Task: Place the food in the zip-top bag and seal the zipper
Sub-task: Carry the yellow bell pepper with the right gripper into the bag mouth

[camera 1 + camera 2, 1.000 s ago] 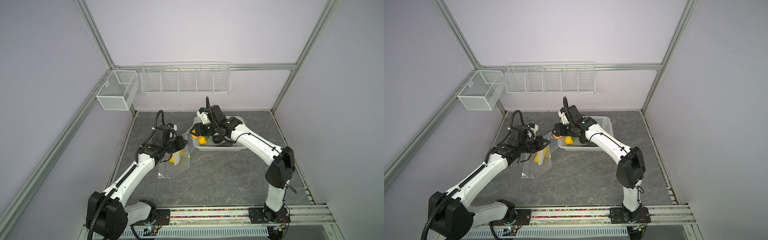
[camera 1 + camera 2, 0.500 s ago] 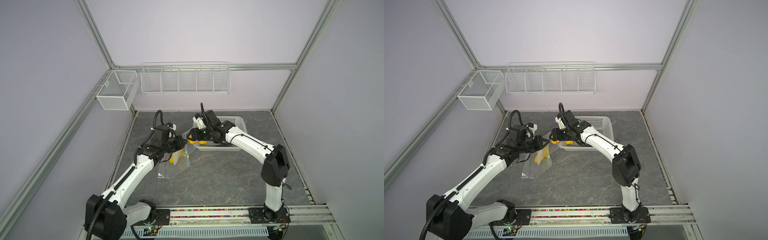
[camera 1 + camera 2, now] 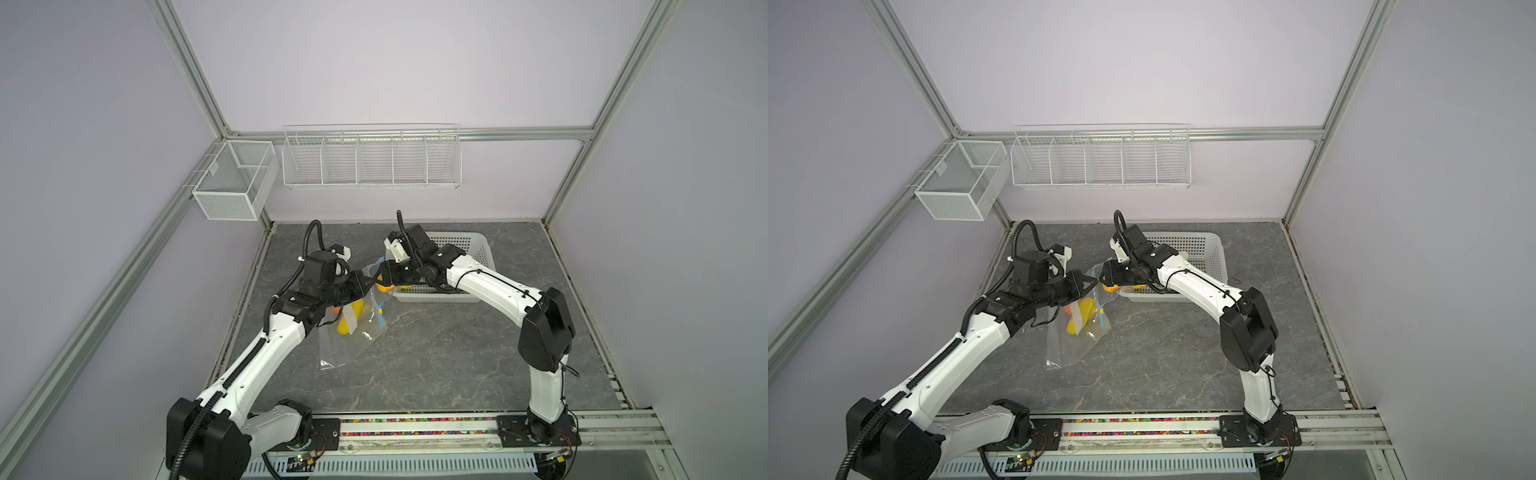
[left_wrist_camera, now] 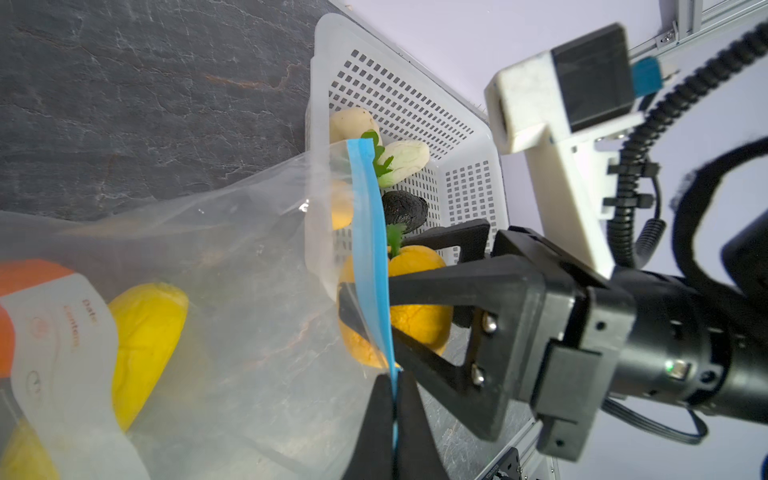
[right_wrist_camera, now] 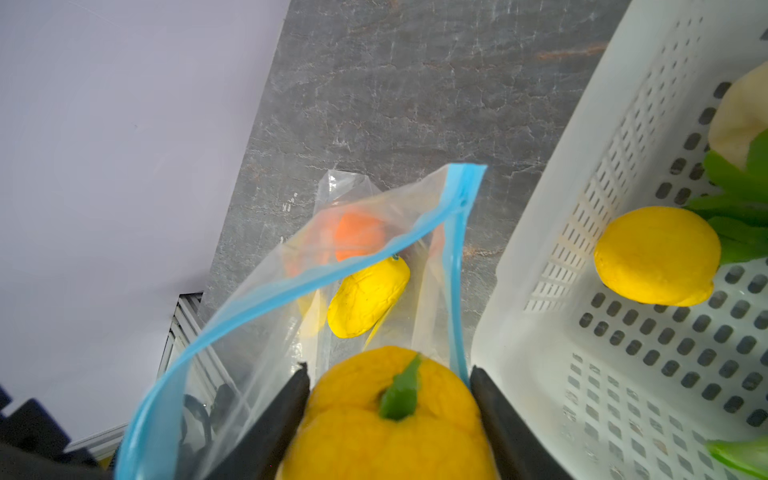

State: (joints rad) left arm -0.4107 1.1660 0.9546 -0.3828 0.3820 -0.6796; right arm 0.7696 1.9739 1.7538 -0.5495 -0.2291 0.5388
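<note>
Pepper at bag mouth, loading step in hand.
Pepper (image 5: 390,419) is pinched in the right gripper (image 5: 388,376), right at the open mouth of the bag (image 4: 232,257), mid-table, just left of the basket (image 5: 561,291). Left gripper (image 4: 395,388) is pressed together on the zipper (image 4: 370,232), holding the mouth up. Next move probably needs the pepper pushed past the blue strip, then let go. Bag holds an orange (image 5: 357,237) and a yellow fruit (image 5: 368,297). Basket holds a lemon (image 5: 656,255), avocado (image 4: 405,210), cabbage (image 4: 405,160) and greens (image 5: 735,183). Zipper not yet sealed.
</note>
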